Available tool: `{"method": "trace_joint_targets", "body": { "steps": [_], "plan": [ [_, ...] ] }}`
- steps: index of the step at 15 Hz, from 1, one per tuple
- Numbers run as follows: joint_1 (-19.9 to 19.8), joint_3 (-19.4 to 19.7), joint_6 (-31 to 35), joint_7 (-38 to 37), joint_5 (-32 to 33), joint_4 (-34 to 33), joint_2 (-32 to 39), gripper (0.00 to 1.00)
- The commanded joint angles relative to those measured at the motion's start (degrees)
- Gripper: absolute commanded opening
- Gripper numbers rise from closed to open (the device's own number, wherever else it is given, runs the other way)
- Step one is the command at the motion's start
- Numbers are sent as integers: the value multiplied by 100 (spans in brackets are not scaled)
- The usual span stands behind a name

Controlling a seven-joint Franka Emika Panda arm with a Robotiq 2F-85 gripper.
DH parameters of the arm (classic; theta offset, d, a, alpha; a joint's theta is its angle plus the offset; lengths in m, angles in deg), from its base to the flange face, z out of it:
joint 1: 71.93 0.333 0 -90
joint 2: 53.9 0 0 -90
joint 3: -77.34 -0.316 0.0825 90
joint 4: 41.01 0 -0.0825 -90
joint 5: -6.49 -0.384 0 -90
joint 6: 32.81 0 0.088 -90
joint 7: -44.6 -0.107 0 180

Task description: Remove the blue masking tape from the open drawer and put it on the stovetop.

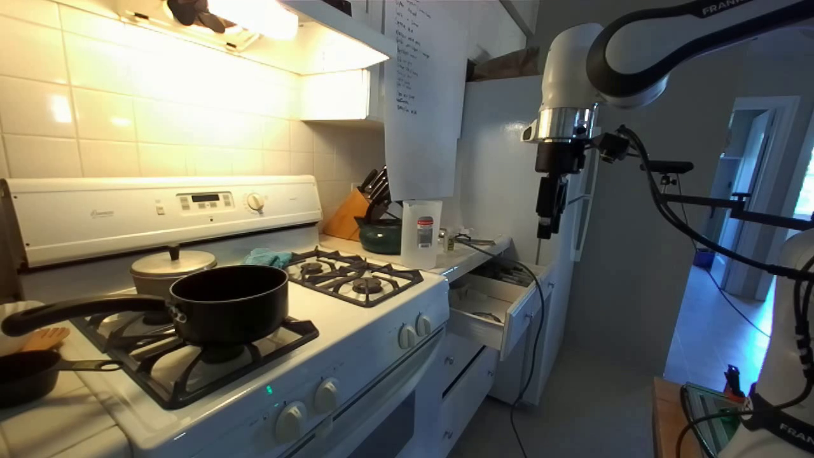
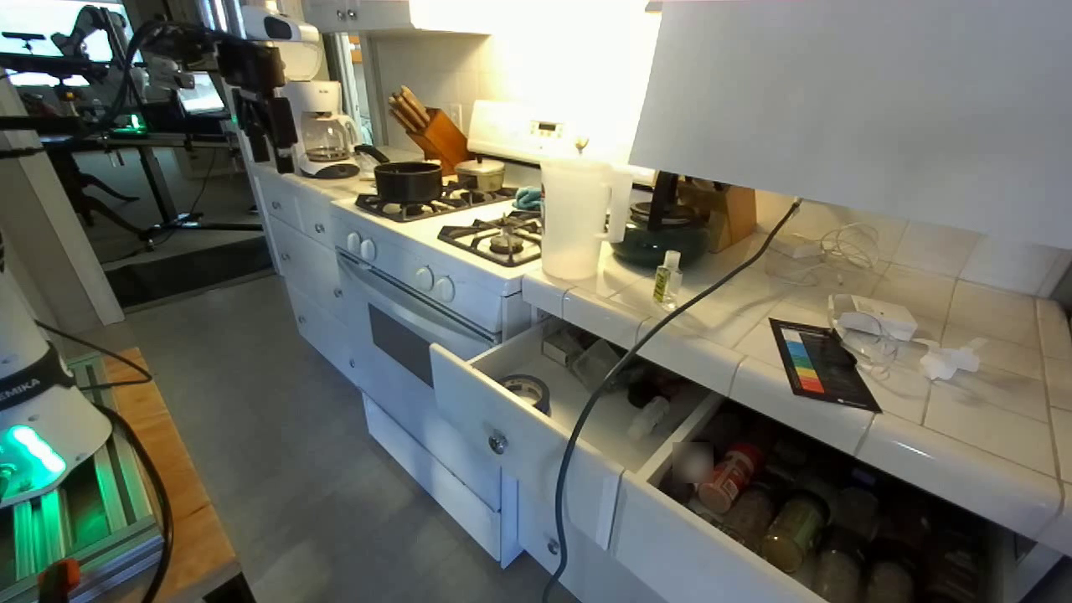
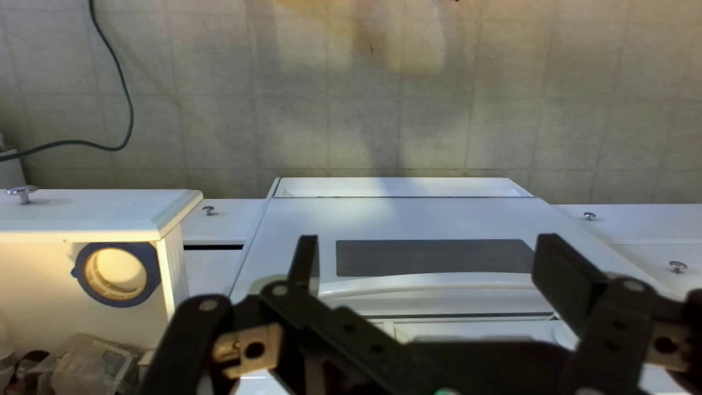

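- At the left of the wrist view, the open drawer [image 3: 98, 214] is shown.
- In its front corner, the blue masking tape [image 3: 151, 272] is seen lying flat, well left of the gripper [image 3: 430, 269] and apart from it.
- The fingers [image 3: 304, 263] are held widely spread.
- Between them, the oven window [image 3: 433, 258] is framed.
- At far right, metal knobs [image 3: 678, 267] are seen.

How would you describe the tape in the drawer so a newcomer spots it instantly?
Find the white stove, then the open drawer right beside it, just under the tiled counter. The blue masking tape sits inside, in the front corner nearest the stove. Unlike the clear plastic container farther back, it is a blue ring with a pale core.
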Motion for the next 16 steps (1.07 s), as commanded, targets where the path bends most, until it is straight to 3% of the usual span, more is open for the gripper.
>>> {"method": "trace_joint_targets", "body": {
  "steps": [1, 9, 14, 16],
  "plan": [
    [45, 103, -24, -20, -29, -30, -4, 100],
    [-523, 1159, 736, 728, 124, -422, 317, 100],
    [-598, 2194, 188, 2172, -249, -1176, 1042, 100],
    [-690, 2459, 71, 2327, -349, -1530, 1464, 100]
  ]
}}
